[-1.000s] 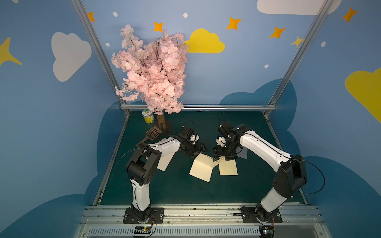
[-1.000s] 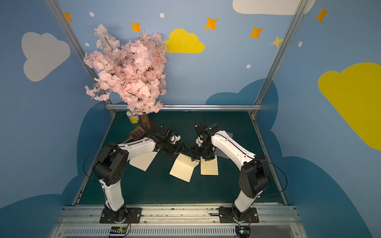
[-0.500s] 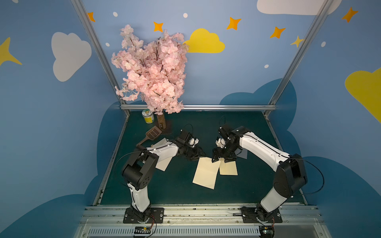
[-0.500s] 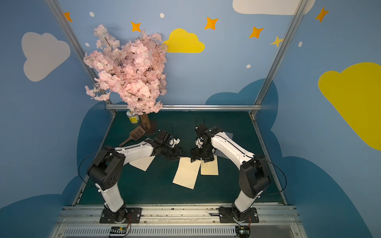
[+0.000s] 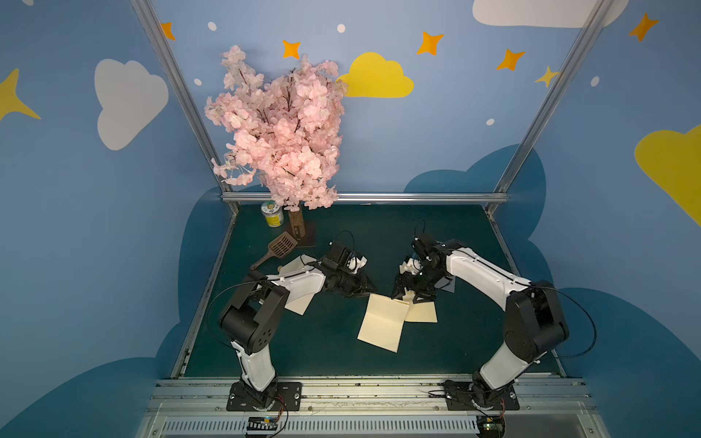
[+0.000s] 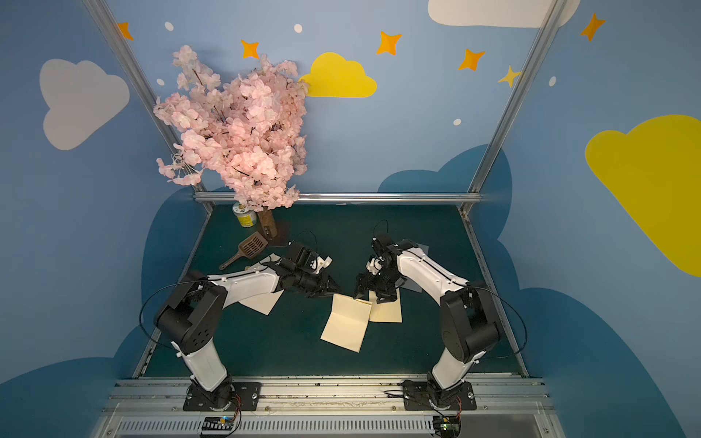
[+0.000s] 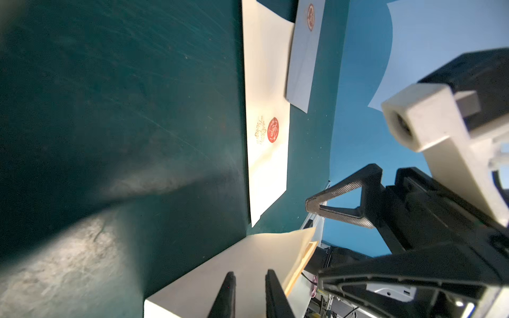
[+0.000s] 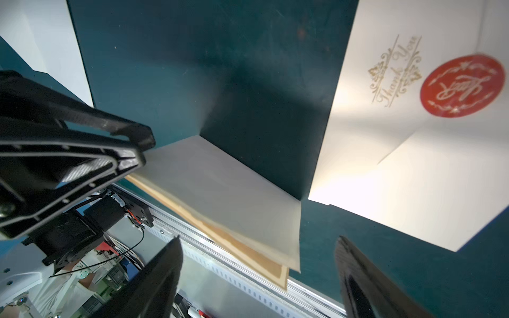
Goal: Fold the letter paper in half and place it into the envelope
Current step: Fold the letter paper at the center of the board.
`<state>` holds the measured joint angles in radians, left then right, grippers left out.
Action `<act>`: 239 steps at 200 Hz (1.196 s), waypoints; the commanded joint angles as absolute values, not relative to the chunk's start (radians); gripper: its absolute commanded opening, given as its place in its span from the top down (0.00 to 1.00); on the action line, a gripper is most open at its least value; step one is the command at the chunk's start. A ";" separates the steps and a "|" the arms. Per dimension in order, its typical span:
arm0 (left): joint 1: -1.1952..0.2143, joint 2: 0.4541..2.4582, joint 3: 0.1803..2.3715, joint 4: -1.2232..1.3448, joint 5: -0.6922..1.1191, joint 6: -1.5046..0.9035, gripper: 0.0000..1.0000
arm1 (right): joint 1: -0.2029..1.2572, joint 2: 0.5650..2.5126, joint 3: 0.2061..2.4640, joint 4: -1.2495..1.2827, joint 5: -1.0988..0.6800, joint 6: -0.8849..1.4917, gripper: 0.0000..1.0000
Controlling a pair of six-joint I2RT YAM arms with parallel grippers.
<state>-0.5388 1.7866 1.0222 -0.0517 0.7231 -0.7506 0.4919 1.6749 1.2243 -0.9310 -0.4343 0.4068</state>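
Held up off the table [image 5: 322, 352] near its middle, the cream letter paper [image 5: 383, 322] shows one crease, with a white envelope [image 5: 301, 305] at its nine o'clock. Only the wrist views show the envelope's red seal [image 8: 462, 85] and gold lettering [image 8: 396, 71]. The left claw [image 5: 371, 292] sits nearly together at the paper's eleven o'clock corner, grip impossible to tell; the right claw [image 8: 259, 245] stands wide apart at one o'clock.
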 commanded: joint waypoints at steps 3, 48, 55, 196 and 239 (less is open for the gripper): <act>-0.537 1.769 1.008 -0.006 0.781 -0.737 0.83 | 0.475 1.630 1.202 -0.901 -0.476 0.414 0.13; -0.537 1.755 0.997 -0.007 0.793 -0.727 0.86 | 0.468 1.616 1.167 -0.846 -0.551 0.413 0.13; -0.537 1.753 0.996 -0.006 0.793 -0.729 0.86 | 0.468 1.607 1.158 -0.835 -0.560 0.408 0.13; -0.534 1.787 1.041 -0.023 0.795 -0.724 0.85 | 0.583 1.728 1.239 -0.905 -0.423 0.222 0.39; -0.491 1.735 1.132 -0.280 0.629 -0.626 0.52 | 0.584 1.747 1.263 -0.918 -0.387 0.236 0.93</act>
